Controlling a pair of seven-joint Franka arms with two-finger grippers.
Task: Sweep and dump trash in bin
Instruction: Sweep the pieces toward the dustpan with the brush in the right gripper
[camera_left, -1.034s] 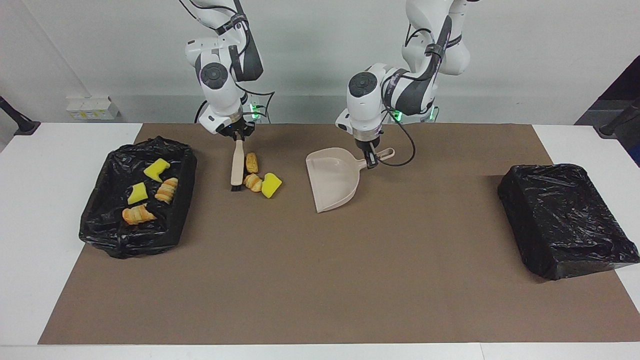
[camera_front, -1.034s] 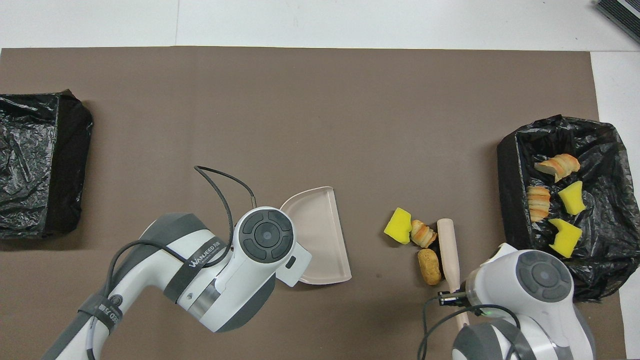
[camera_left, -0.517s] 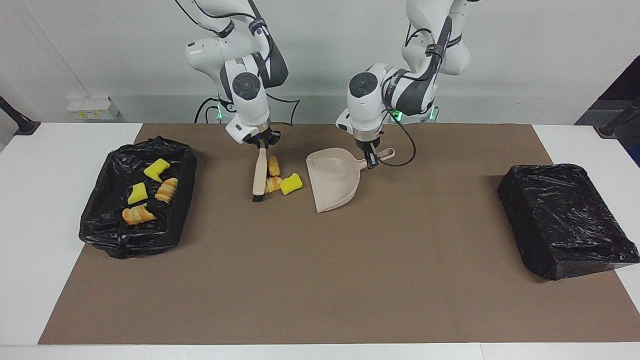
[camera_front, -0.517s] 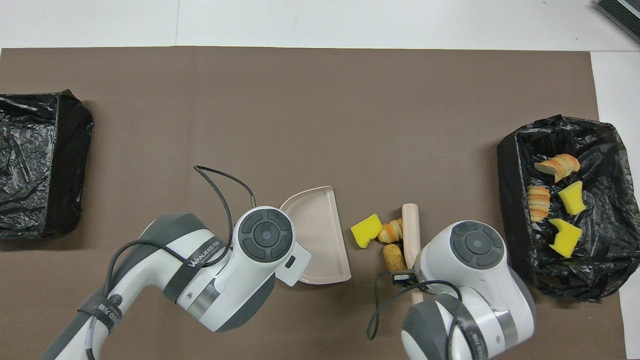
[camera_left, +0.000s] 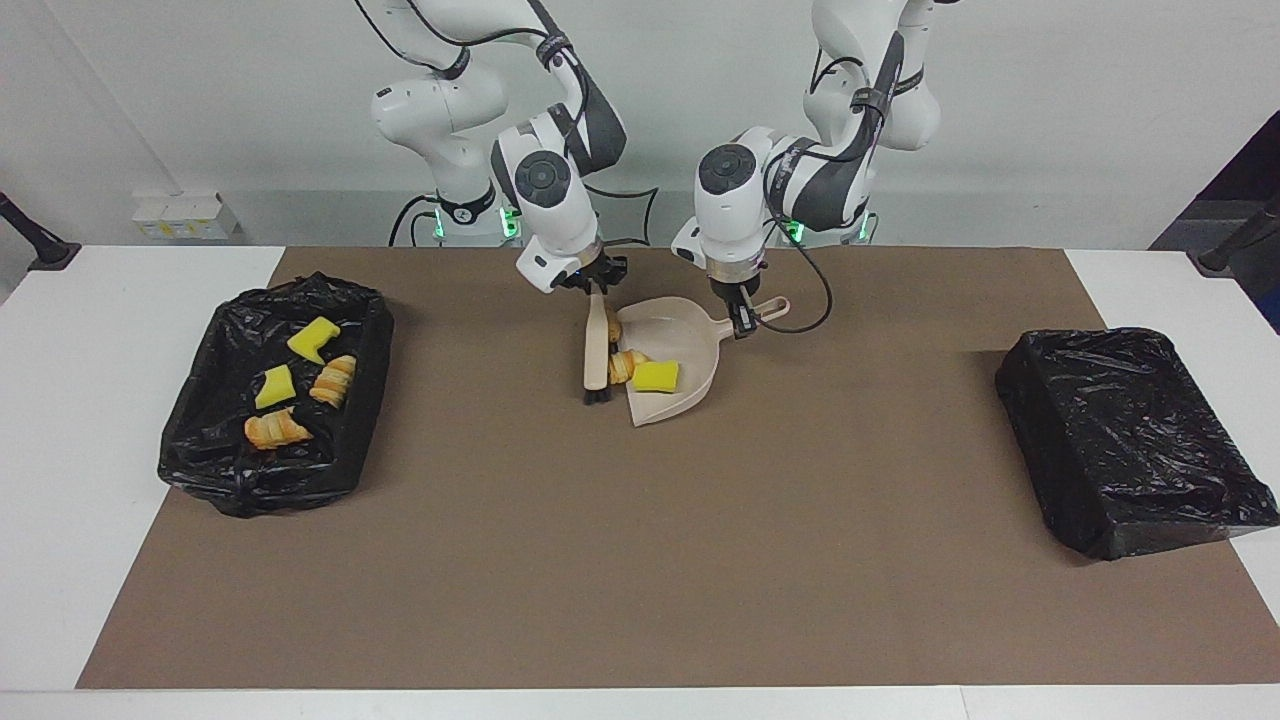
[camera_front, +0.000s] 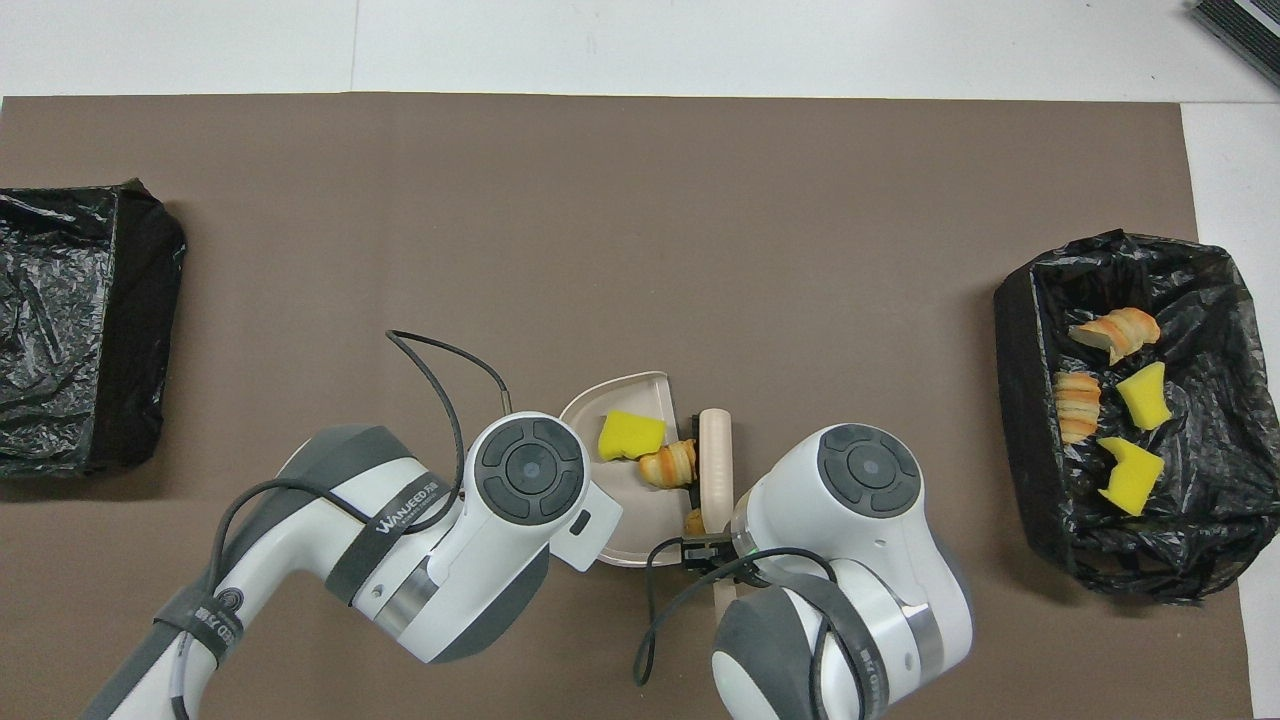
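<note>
Gripping the brush (camera_left: 596, 352) by its handle, my right gripper (camera_left: 596, 287) has its fingers clamped tight; the bristles below them sit at the dustpan (camera_left: 692, 372) mouth. My left gripper (camera_left: 740, 322) is closed on the dustpan handle. Beyond the fingers, two trash (camera_left: 655, 376) pieces lie in the pan and a third at its mouth; four more lie in the bin (camera_left: 215, 440) at the right arm's end.

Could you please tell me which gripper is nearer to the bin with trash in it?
The right one. The right gripper holds the brush, on the side of the dustpan toward that bin; the left gripper grips the dustpan's handle.
</note>
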